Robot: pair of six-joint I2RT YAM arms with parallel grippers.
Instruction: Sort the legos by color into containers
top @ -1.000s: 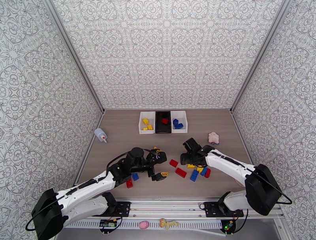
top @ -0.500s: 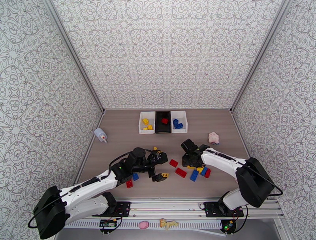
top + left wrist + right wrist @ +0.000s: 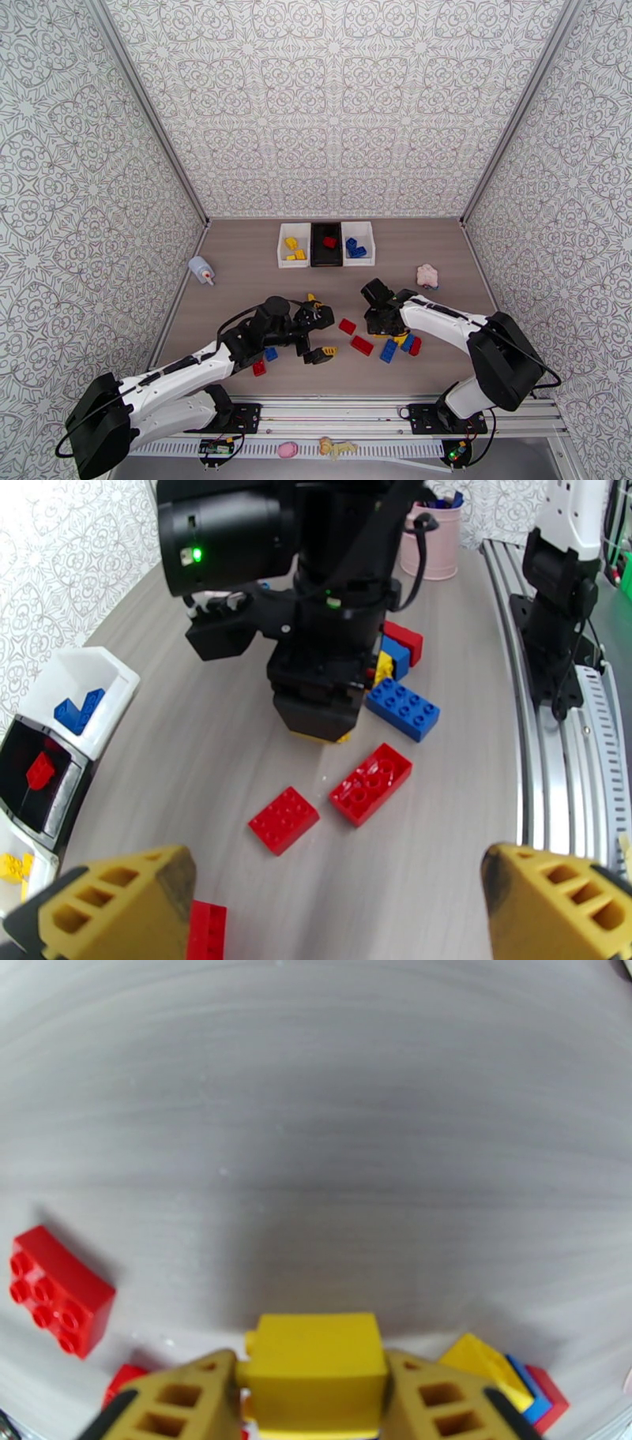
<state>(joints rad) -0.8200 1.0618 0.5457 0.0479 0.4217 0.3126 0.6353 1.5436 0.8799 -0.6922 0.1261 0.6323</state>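
Three containers [image 3: 325, 258] behind scattered legos [image 3: 363, 345]

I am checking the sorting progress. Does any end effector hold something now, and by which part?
The right end effector grips a yellow lego by its two opposite sides. The left end effector is open and holds nothing.

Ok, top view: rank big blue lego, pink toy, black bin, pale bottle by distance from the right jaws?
1. Big blue lego, in the pile just toward the arm bases.
2. Pink toy, back right.
3. Black bin, back centre.
4. Pale bottle, far left.
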